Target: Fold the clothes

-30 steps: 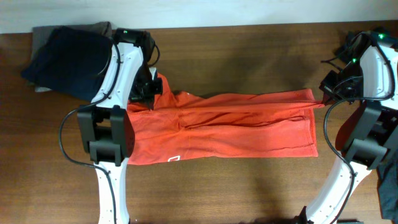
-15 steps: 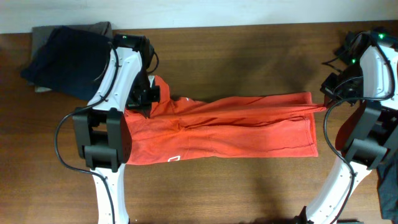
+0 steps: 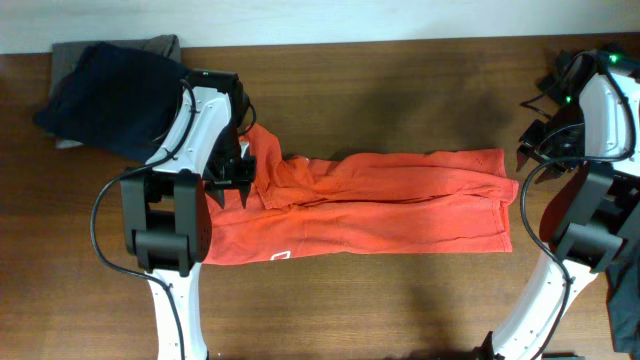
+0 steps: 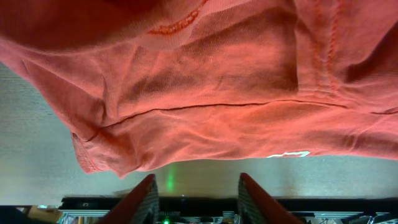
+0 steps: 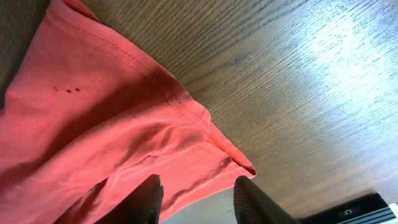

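Red-orange T-shirt (image 3: pixel 380 205) bunched lengthwise, left gripper (image 4: pixel 196 182) and right gripper (image 5: pixel 198 182) spread, empty, navy clothes pile (image 3: pixel 100 90) nearby

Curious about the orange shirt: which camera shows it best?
The overhead view: the red-orange cotton T-shirt lies there nearly whole. The left wrist view shows only wrinkled cloth close up; the right wrist view, one hemmed corner.

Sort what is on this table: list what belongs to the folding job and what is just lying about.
Job: red-orange short-sleeved cotton T-shirt, laid across the middle.
Lying about: dark navy bundled garment, far-left corner; grey cloth beneath it; dark fabric at right edge.
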`<action>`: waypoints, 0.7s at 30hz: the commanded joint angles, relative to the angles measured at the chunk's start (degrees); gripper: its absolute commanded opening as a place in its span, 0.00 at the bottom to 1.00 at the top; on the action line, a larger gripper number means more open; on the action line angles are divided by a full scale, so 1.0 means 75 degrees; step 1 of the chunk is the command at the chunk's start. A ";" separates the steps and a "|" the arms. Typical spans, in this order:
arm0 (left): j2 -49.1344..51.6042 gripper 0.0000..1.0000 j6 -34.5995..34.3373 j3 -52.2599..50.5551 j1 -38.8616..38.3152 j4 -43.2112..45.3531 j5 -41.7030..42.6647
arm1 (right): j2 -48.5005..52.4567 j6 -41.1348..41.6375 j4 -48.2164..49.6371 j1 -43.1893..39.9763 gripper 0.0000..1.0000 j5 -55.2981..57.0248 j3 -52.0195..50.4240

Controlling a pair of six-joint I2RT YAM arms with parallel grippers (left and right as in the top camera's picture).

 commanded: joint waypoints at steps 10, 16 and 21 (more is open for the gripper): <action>-0.0262 0.83 0.0125 0.0898 0.0041 0.2046 0.0525 | 0.0029 -0.1230 -0.0484 0.0122 0.96 -0.1297 0.0408; -0.0137 0.75 0.0219 0.0898 0.0070 0.3083 0.0533 | 0.0029 -0.1571 -0.0455 0.0504 0.96 -0.1262 0.0408; -0.0070 0.66 0.0388 0.0898 0.0087 0.3456 0.0527 | 0.0029 -0.1571 -0.0318 0.0807 0.96 -0.1262 0.0408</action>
